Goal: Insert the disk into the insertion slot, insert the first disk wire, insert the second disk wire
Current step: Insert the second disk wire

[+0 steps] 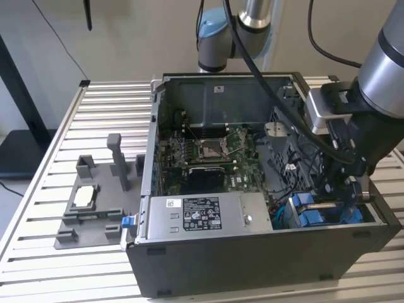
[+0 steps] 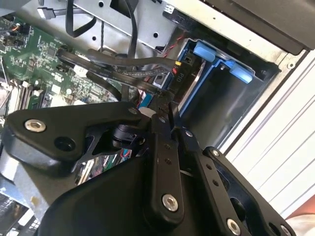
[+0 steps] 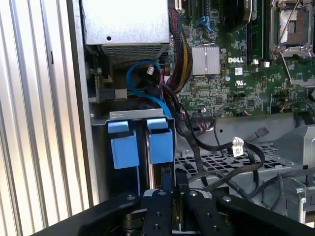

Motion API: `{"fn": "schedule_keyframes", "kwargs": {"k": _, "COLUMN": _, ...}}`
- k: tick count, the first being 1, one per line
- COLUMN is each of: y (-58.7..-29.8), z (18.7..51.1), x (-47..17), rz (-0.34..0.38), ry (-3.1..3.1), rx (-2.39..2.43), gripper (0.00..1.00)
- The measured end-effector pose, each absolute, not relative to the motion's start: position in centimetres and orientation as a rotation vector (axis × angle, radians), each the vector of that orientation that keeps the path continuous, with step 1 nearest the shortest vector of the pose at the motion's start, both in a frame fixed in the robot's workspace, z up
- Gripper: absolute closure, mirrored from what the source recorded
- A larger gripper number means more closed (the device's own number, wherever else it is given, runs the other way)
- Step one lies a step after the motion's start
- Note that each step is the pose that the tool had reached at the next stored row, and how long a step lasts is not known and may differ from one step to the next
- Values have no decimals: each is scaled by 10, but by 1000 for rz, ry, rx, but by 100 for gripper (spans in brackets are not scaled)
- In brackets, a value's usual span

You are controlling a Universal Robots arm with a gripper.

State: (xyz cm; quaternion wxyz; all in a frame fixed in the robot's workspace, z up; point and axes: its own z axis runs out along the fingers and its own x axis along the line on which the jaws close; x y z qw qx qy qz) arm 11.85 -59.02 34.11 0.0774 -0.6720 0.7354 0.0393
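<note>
Surface (image 1: 57, 145): slatted pale metal, carrying an open grey computer case (image 1: 252, 265). Pale wall standing behind; a dark stand leaning in at the exterior view's left.

Beside the case, toward the exterior view's left, a grey fixture tray (image 1: 95, 208) is sitting with a small square chip (image 1: 85, 197) resting in it.

Arm (image 1: 385, 57) is reaching down into the case from the exterior view's right, wrist pointing downward over the corner next to the power supply (image 1: 202, 214). Black cables (image 1: 278, 95) are trailing from the arm across the case.

Gripper (image 3: 167, 189) is hanging directly above the drive cage (image 3: 140, 115), its black fingers (image 3: 167, 179) drawn close together; whether anything is pinched between them, cannot tell.

Disk (image 3: 155, 145), blue-framed, is sitting on edge inside the slot (image 3: 142, 177) of the cage, between the case wall and the motherboard (image 3: 236, 64), long axis running along the case wall. In the second wrist view, blue bracket tabs (image 2: 224, 61) are showing at the cage mouth. A blue wire (image 3: 142, 88) is looping from the cage toward the power supply.
</note>
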Motion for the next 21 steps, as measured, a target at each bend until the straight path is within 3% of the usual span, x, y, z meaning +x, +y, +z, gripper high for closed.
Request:
{"fn": "schedule_keyframes", "kwargs": {"k": 12, "y": -590, "z": 334, "x": 118, "rz": 116, "ry": 2210, "rx": -2007, "gripper": 84}}
{"fn": "schedule_keyframes", "kwargs": {"k": 15, "y": -590, "z": 334, "x": 118, "rz": 120, "ry": 2208, "rx": -2004, "gripper": 83}}
{"fn": "schedule_keyframes", "kwargs": {"k": 16, "y": -590, "z": 335, "x": 118, "rz": 121, "ry": 2208, "rx": -2003, "gripper": 76}}
{"fn": "schedule_keyframes", "kwargs": {"k": 21, "y": -591, "z": 345, "x": 118, "rz": 126, "ry": 2206, "rx": -2000, "gripper": 76}}
